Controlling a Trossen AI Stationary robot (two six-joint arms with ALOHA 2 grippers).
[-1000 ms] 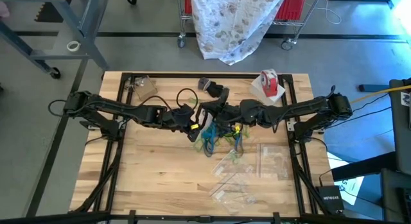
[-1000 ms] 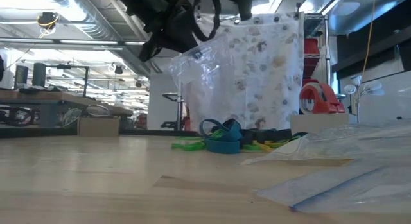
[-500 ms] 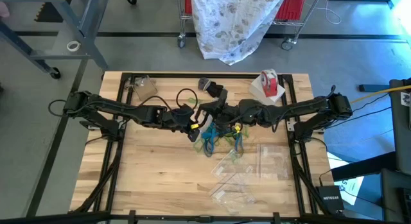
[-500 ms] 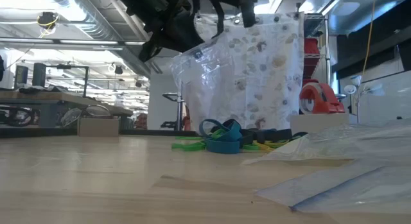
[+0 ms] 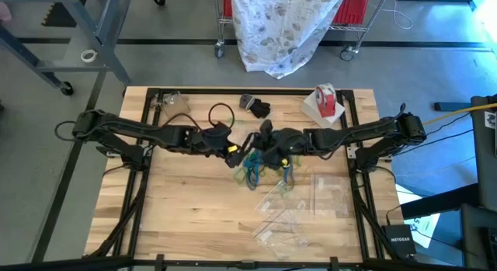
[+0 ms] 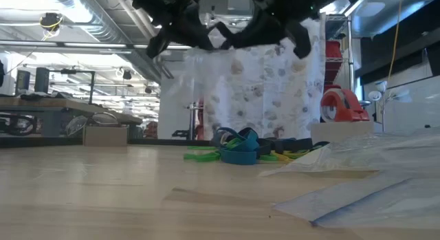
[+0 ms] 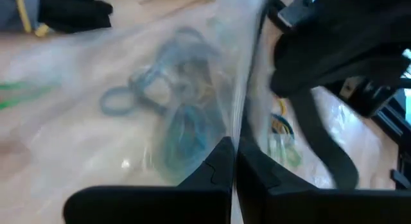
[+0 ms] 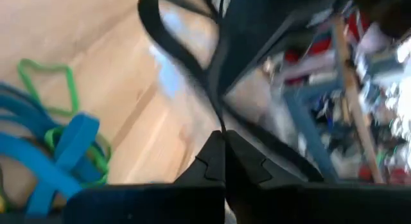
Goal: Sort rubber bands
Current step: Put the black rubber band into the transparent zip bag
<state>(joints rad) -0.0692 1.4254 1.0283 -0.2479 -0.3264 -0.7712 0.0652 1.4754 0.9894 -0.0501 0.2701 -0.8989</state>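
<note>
1. The left gripper [image 7: 232, 161] hangs above the middle of the table, its fingers pressed together on the edge of a clear plastic bag [image 7: 192, 89]. The film runs from the fingertips away across the left wrist view.

2. The right gripper [image 8: 221, 150] hangs close beside it, also above table centre, fingers pinched tight on a black rubber band [image 8: 186, 63]. That band loops out from the tips and hangs free in the air.

3. In the high view the two grippers nearly meet, left gripper [image 5: 233, 153] and right gripper [image 5: 262, 151] facing each other, the bag between them hard to make out.

4. The pile of rubber bands [image 5: 264, 168] lies on the wooden table [image 5: 186, 217] just under and slightly toward the front edge from both grippers: teal-blue and green loops tangled with some yellow. The low view shows the pile [image 6: 240, 149] flat on the wood, with both arms well above it.

5. The relation that matters, I judge, is band to bag mouth: the black band's long axis points roughly at the left gripper, so the right arm is the one placed to feed it in.

6. More clear bags [image 5: 299, 209] lie toward the front right; a red-and-white tape roll [image 5: 325, 100] stands at the far right.
</note>
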